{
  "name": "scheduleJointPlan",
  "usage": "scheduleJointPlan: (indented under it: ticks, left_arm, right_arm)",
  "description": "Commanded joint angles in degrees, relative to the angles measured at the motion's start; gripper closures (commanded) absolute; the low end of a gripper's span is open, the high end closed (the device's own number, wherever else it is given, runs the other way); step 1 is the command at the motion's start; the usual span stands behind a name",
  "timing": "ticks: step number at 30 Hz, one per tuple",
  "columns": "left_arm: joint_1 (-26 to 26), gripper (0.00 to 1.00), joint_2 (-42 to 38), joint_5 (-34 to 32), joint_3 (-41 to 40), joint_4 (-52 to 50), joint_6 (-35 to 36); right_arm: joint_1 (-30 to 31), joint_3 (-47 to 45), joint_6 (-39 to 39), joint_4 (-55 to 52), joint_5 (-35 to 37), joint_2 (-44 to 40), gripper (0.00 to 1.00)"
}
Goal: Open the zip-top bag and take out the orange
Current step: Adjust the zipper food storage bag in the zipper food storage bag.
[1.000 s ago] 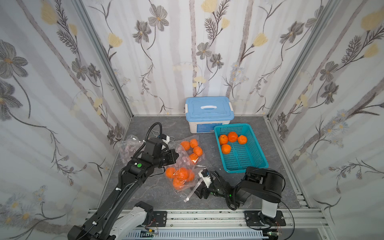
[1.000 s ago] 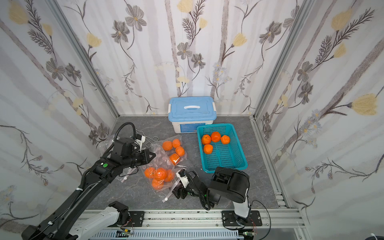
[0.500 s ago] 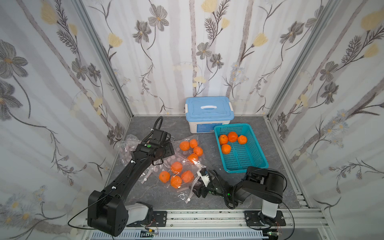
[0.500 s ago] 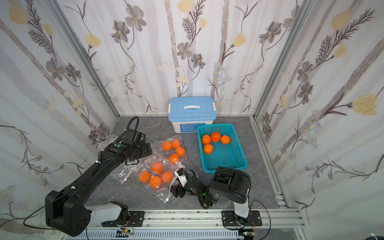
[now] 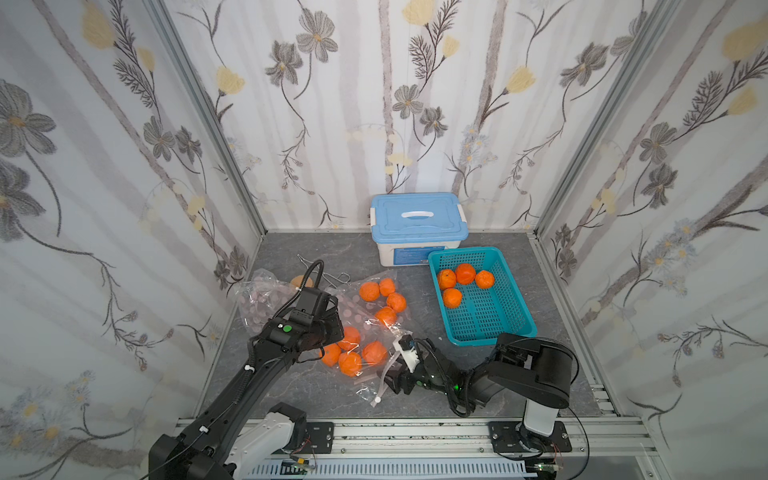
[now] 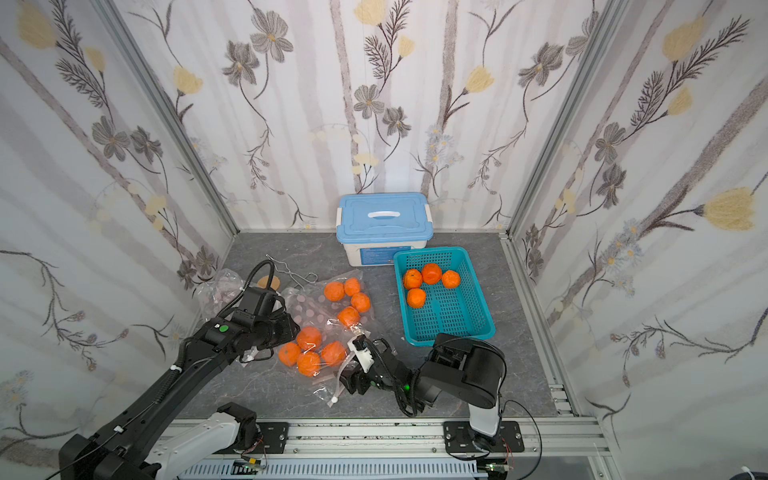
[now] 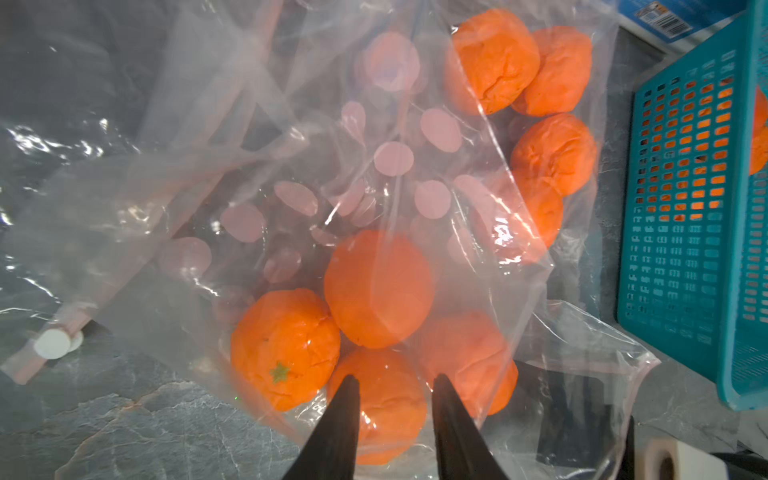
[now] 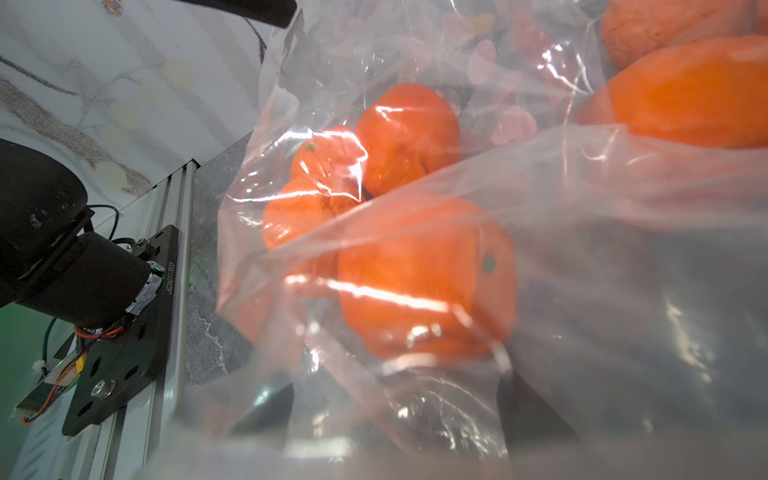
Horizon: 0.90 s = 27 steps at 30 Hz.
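Top view: zip-top bag [image 5: 356,308] lies at nine o'clock on the table [image 5: 286,388], still full. Left wrist: left pincer [image 7: 395,380] narrowly spread above an orange [image 7: 384,419]. Closing may pinch film, not fruit. Right wrist: right pincer [image 8: 403,409] spread wide under plastic, so the bag could drag.

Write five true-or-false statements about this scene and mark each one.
The teal basket holds four oranges. True.
The blue-lidded box stands open. False: its lid is on.
The left gripper hangs open above bagged oranges. True.
The right gripper reaches into the basket. False: it is at the zip-top bag, at its near edge.
The zip-top bag is empty. False: oranges lie in it.
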Motion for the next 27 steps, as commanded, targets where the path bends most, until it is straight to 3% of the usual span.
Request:
scheduleJointPlan:
  ticks: [1,6,16,23,27]
  left_arm:
    - [0.1,0.80,3.3,-4.2,-0.8,6.5,-1.8]
    - [1.1,0.86,8.6,-14.0,-0.8,12.0,-4.6]
    - [3.0,0.93,20.5,-6.7,-6.1,27.0,-7.2]
    - [3.6,0.96,25.6,-3.6,-8.3,31.5,-7.7]
    - [3.5,0.96,26.6,-2.5,-8.9,32.3,-7.7]
  right_arm:
    - [0.1,0.3,-0.8,-0.5,-0.5,-0.9,0.21]
    - [0.4,0.0,-1.1,-2.3,-0.9,-2.6,0.22]
    - [1.6,1.9,-3.8,-6.3,-2.0,-5.4,0.26]
    - [1.5,5.8,-6.6,-12.3,5.7,-6.1,0.32]
    - [1.5,9.5,-7.7,-17.5,7.3,-4.4,0.30]
